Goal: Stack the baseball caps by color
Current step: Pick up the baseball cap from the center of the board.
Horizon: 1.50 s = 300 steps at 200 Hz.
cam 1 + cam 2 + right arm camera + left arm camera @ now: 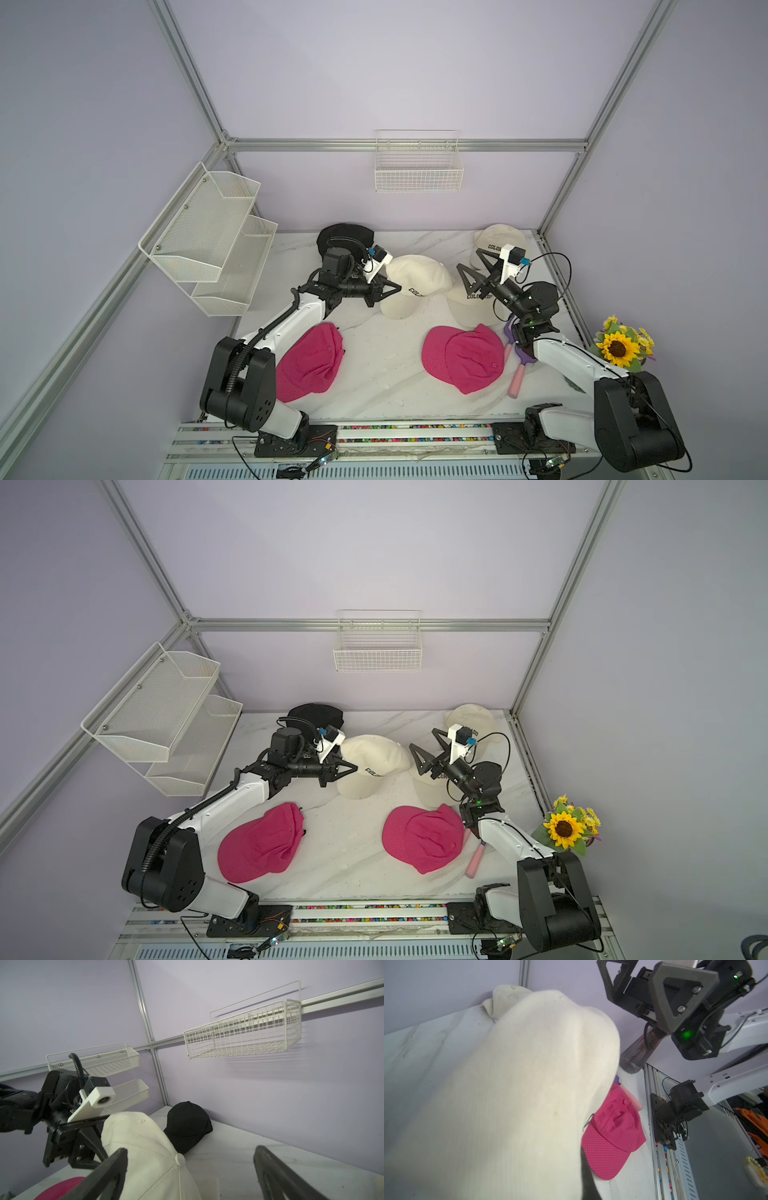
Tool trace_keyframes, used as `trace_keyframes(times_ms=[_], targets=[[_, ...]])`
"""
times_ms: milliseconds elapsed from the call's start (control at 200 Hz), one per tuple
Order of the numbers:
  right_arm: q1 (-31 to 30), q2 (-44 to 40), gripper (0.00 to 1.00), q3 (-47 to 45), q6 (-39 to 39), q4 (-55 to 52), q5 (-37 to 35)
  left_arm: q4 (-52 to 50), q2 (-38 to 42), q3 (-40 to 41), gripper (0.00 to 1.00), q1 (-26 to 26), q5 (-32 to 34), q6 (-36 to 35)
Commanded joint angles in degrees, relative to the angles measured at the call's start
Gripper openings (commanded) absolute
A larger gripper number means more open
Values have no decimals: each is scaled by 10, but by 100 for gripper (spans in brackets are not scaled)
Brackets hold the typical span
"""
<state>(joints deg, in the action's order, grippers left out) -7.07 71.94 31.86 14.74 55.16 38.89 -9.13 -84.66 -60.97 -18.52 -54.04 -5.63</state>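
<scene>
Seen from above, a white marble table [374, 386] holds soft brimmed baseball caps in three colours. Nearest the arm bases lie two hot pink caps, well apart: the left pink cap [311, 361] beside the left arm, and the right pink cap [465, 359] with its perforated brim toward the table's centre. Both are limp and creased.

Further in, the left gripper [394, 287] has its jaws closed tight on the edge of a cream cap [419, 274]. The crown is rounded, with black lettering starting "COLO" above the brim. Whether it clears the table cannot be told. Just beside it, the right gripper [468, 258] hovers with jaws spread wide, holding nothing, over a second cream cap [469, 309] with the same lettering.

At the back right sits a third cream cap [500, 237]. At the back left is a black cap [345, 235], a dark mound; how many are piled there cannot be told.
</scene>
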Motion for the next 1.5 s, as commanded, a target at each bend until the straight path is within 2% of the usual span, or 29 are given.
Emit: trace_keyframes(times_ms=[0, 85, 185, 280, 481, 521, 596, 676, 841, 951, 1096, 1277, 1372, 1442, 1497], targets=[[14, -8, 97, 29, -63, -55, 192, -89, 32, -44, 0, 4, -88, -120], [14, -8, 97, 58, -111, -144, 231, -163, 33, -74, 0, 4, -89, -171], [14, -5, 97, 72, -125, -178, 240, -199, 29, -97, 0, 4, -89, -191], [13, 8, 97, 77, -106, -158, 255, -201, 27, -104, 0, 4, -94, -192], [-6, 56, 97, 119, -122, -179, 304, -201, 23, -116, 0, 2, -99, -192], [-17, 60, 97, 124, -125, -183, 294, -201, 21, -120, 0, 2, -93, -190], [-34, 67, 96, 134, -144, -199, 276, -194, 13, -128, 0, 2, -83, -176], [-46, 78, 95, 147, -157, -217, 293, -181, 2, -138, 0, 3, -77, -158], [-61, 98, 93, 171, -193, -256, 323, -181, -7, -146, 0, 2, -78, -168], [-68, 99, 84, 179, -202, -266, 346, -192, -16, -157, 0, 4, -62, -175], [-70, 84, 61, 179, -223, -284, 353, -184, -36, -175, 0, 13, -50, -165], [-70, 56, 56, 172, -249, -316, 337, -174, -51, -179, 0, 16, -31, -152], [-70, 40, 49, 167, -254, -317, 333, -174, -56, -177, 0, 16, -5, -148], [-69, 31, 40, 163, -252, -312, 326, -173, -61, -178, 0, 17, 6, -147], [-70, 24, 28, 161, -252, -310, 319, -169, -65, -178, 0, 16, 11, -142]])
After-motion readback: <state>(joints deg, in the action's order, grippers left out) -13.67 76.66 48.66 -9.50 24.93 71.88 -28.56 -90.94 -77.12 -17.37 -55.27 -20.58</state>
